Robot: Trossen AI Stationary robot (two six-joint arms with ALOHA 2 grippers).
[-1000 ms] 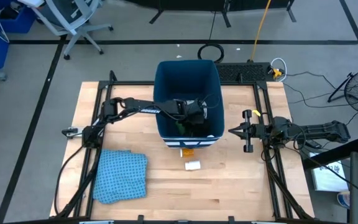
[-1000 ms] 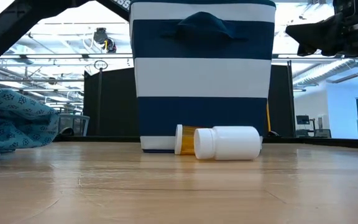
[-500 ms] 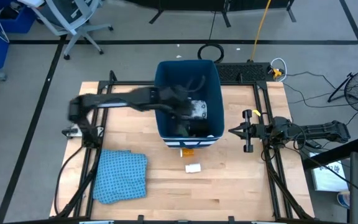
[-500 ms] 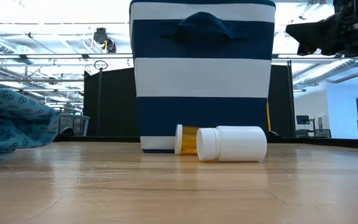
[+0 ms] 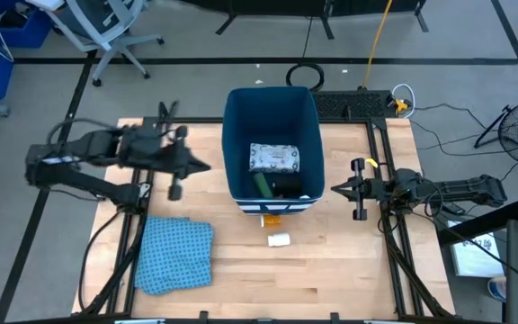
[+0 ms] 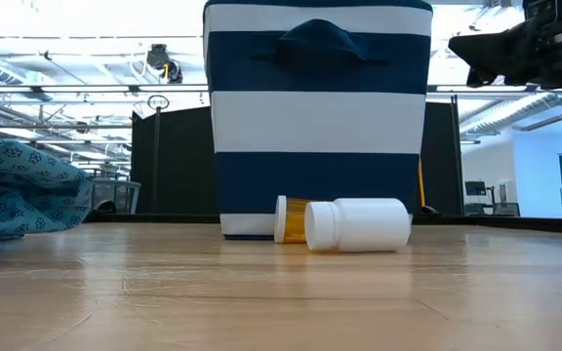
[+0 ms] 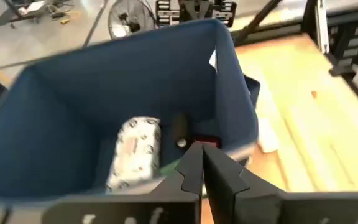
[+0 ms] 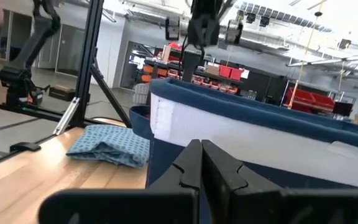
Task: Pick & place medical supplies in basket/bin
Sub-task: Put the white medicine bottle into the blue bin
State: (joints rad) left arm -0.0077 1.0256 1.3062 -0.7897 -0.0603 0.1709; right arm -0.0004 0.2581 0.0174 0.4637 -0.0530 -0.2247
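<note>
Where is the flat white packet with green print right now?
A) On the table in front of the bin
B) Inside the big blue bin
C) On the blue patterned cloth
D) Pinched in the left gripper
B: the white packet lies on the floor of the blue bin, and the left gripper sits outside the bin with its fingers together, holding nothing.

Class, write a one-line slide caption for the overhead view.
Left gripper beside the bin, packet inside; two bottles remain on table.
</note>
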